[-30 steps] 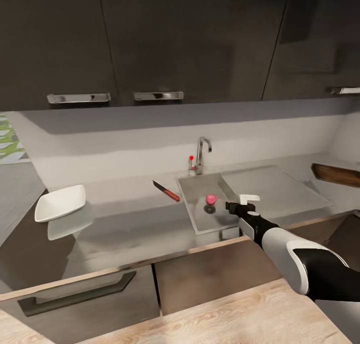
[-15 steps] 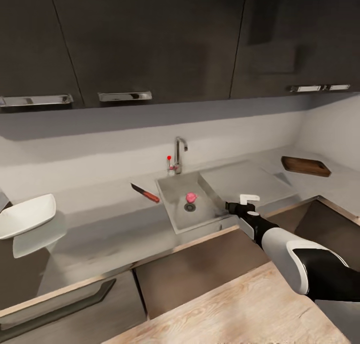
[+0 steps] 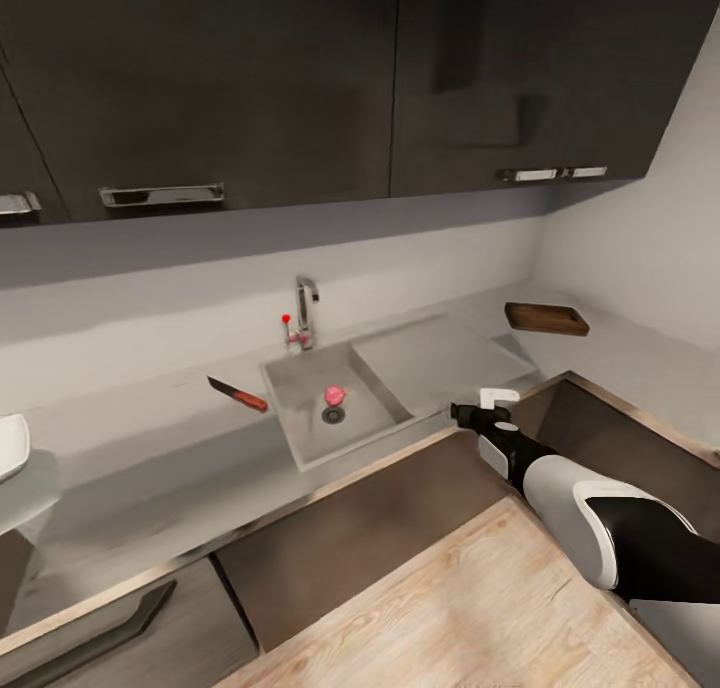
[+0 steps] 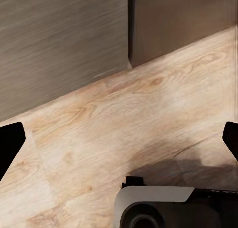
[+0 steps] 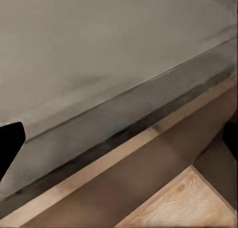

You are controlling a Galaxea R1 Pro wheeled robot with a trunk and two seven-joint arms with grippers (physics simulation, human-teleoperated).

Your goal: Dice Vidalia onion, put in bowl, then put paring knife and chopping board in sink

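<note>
The Vidalia onion (image 3: 334, 395) sits in the basin of the sink (image 3: 300, 438), just beside the round drain (image 3: 333, 415), on the tap side of it; it is a rounded bulb with no long axis worth lining up on, so the approach is free in angle. From the sink outward: the tap (image 3: 304, 311) with its red knob stands at the back rim; the paring knife (image 3: 237, 395) lies on the countertop (image 3: 130, 458) just beyond the basin's left rim, red handle toward the sink and blade pointing away; the drainboard runs off the other way, and well past its far end lies the chopping board (image 3: 546, 318); the bowl (image 3: 10, 446) is farthest off on the knife's side.

The right gripper (image 3: 484, 406) hangs off the sink's front right corner, over the counter edge, its fingers pointing across toward the basin; in its wrist view the finger tips stand wide apart, so it is released and holds nothing. The onion lies leftward and slightly away from it; this arm looks the nearer, so the reach is likely its own. The left gripper (image 4: 119, 143) is likewise spread and bare, over pale wooden floor (image 4: 124, 118).
</note>
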